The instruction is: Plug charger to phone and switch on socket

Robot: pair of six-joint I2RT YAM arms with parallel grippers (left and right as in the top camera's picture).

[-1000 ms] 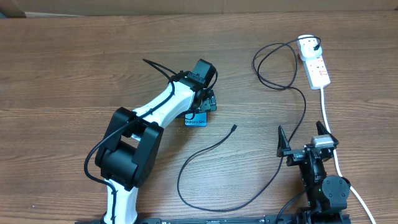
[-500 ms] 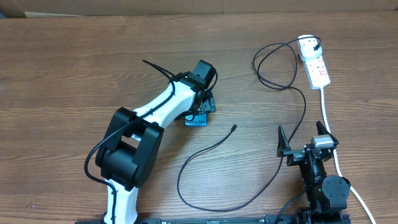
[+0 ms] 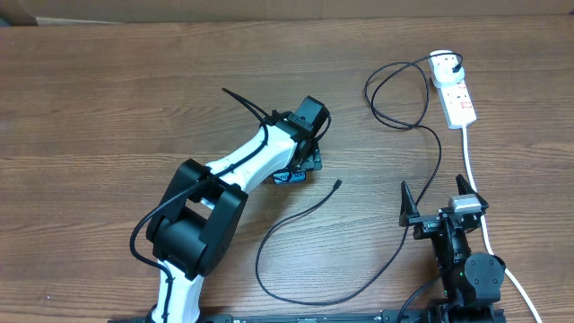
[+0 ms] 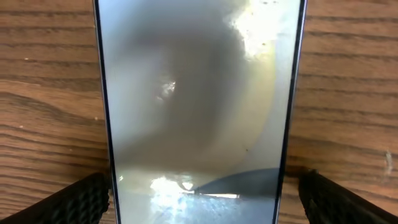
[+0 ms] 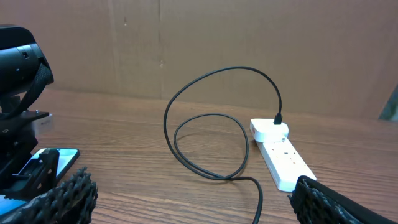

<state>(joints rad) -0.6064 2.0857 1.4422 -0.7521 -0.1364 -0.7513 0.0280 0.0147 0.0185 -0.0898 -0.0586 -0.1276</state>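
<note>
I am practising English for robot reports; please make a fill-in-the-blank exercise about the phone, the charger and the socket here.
The open left gripper straddles the ____.
The free tip of the charger lies on the ____.
Its other end sits in the white ____.
Missing words: phone; table; socket.

L arm [image 3: 256,151]: white links, big black joint housings, black block at the wrist.
L cable [image 3: 244,102]: thin black lead along the white link, looping free near the top.
R arm [image 3: 459,251]: all black, small grey block on top; poss. a green light, hard to tell.
R fingers [image 3: 405,205]: black, tapering to points.
Finger pads [image 4: 74,202]: black, knurled grid texture.
</note>
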